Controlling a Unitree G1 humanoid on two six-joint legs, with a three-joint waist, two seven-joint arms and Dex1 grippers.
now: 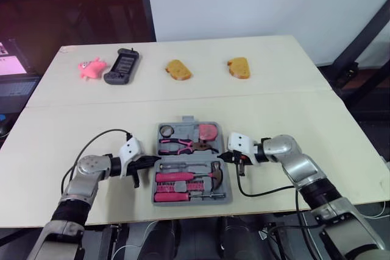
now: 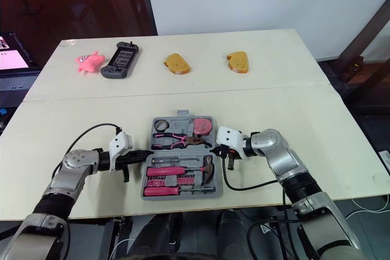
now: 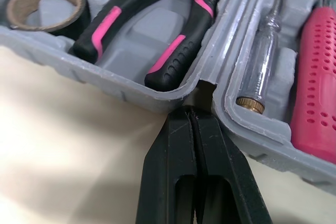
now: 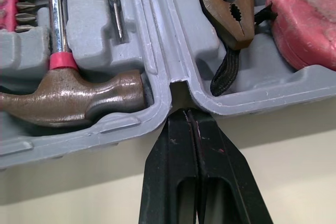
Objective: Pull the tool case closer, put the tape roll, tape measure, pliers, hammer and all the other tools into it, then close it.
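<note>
The grey tool case (image 1: 189, 201) lies open near the table's front edge. Its far half holds the tape roll (image 1: 166, 131), the pliers (image 1: 183, 146) and the red tape measure (image 1: 208, 131). The near half holds the hammer (image 1: 215, 175) and a pink-handled and a clear-handled screwdriver. My left gripper (image 1: 156, 160) is shut, its tips in the hinge notch on the case's left side (image 3: 191, 113). On the right side my right gripper (image 1: 223, 156) is shut too, with its tips at the matching notch (image 4: 185, 114), between the hammer head (image 4: 79, 98) and the pliers' nose (image 4: 228, 9).
Along the far side of the table lie a pink toy pig (image 1: 91, 68), a black handheld device (image 1: 122, 65) and two pieces of bread (image 1: 178, 69) (image 1: 239, 67). Bare tabletop surrounds the case, and a seam (image 1: 274, 92) crosses the table behind it.
</note>
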